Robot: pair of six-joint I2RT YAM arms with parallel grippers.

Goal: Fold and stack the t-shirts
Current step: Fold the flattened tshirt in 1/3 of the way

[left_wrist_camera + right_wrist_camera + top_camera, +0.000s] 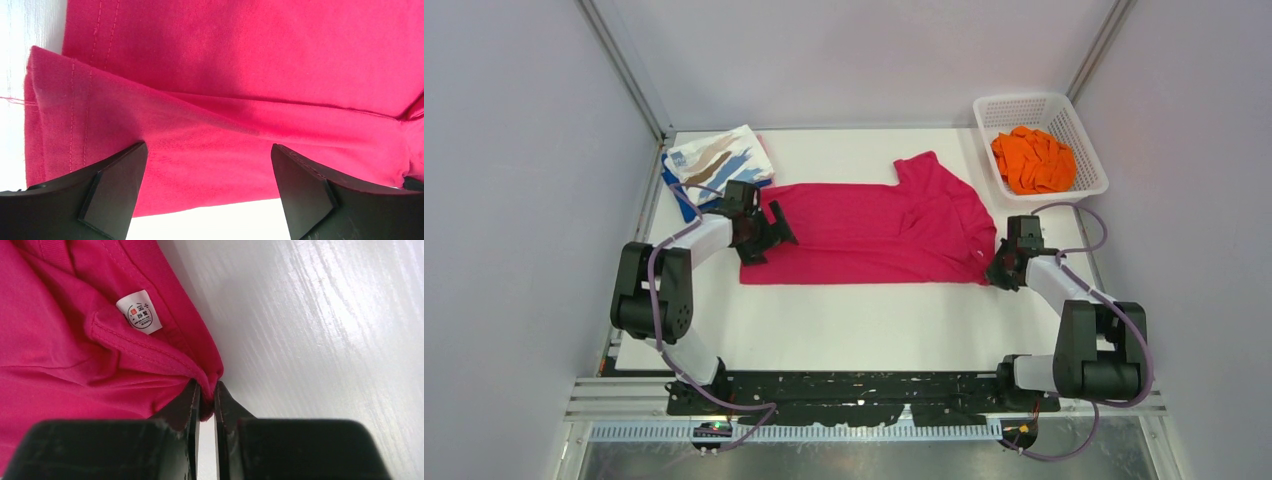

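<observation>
A magenta t-shirt (864,232) lies folded lengthwise across the middle of the table, one sleeve pointing to the back. My right gripper (996,272) is shut on its near right corner; in the right wrist view the jaws pinch a bunch of the magenta t-shirt (75,340) beside its white neck label (139,311). My left gripper (769,235) stands open over the shirt's left hem, its fingers (112,187) spread wide above the magenta t-shirt (240,90) with cloth between them. A folded white t-shirt (719,158) with brown and blue streaks rests at the back left. An orange t-shirt (1032,160) fills the basket.
The white lattice basket (994,106) stands at the back right corner. A blue cloth edge (672,185) shows under the streaked shirt. Grey walls close in the table on three sides. The white tabletop (854,320) lies bare between the shirt and the arm bases.
</observation>
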